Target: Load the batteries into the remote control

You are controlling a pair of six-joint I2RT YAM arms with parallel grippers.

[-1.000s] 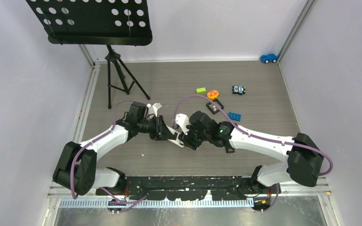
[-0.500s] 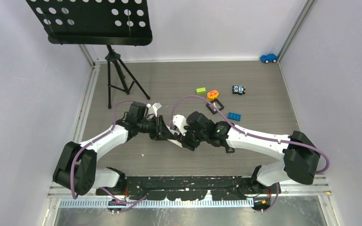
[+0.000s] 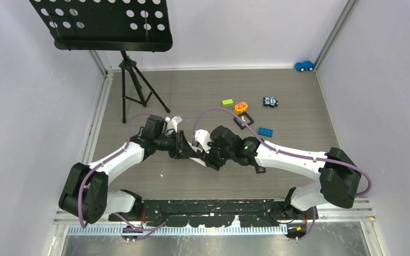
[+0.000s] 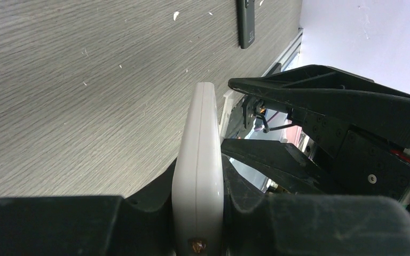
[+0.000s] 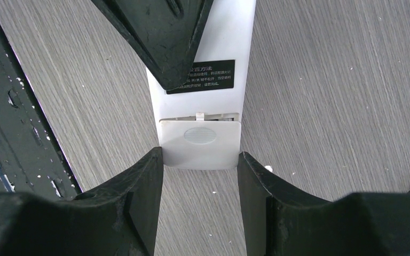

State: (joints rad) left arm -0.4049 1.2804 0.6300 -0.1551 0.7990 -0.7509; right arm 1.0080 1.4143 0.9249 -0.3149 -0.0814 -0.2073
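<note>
Grey wood-grain table [image 3: 203, 88] fills my overhead feed, boxed in by pale walls, with a black perforated music stand [image 3: 101, 24] on its tripod at the far left. A blue toy car [image 3: 304, 65] sits in the far right corner. A green brick [image 3: 227, 102], an orange toy [image 3: 241, 106], a small robot toy [image 3: 270, 101] and a blue brick [image 3: 266, 131] are scattered right of centre. Both arms reach in and meet over the middle of the table, and the white remote control [image 5: 229, 37] is held between them, above the surface. My left end effector [image 4: 197, 213] is clamped on it. From the left wrist I see the remote edge-on, with a pad pressed against each broad face. From the right wrist I look down on the remote's back. A black label [image 5: 203, 76] with white print sits there, partly under one dark left finger. Below the label, the battery cover [image 5: 200, 141] with its oval thumb dimple sits not fully shut at the end of the body, with a gap and its tab showing. My right end effector [image 5: 200, 160] has a fingertip set against each side edge of that cover end. The jaws are part-way in and look to be touching on both sides, so I read it as a grip on the remote's end. A dark slim slab [image 4: 245, 24] lies flat on the table farther off in the left wrist view.
</note>
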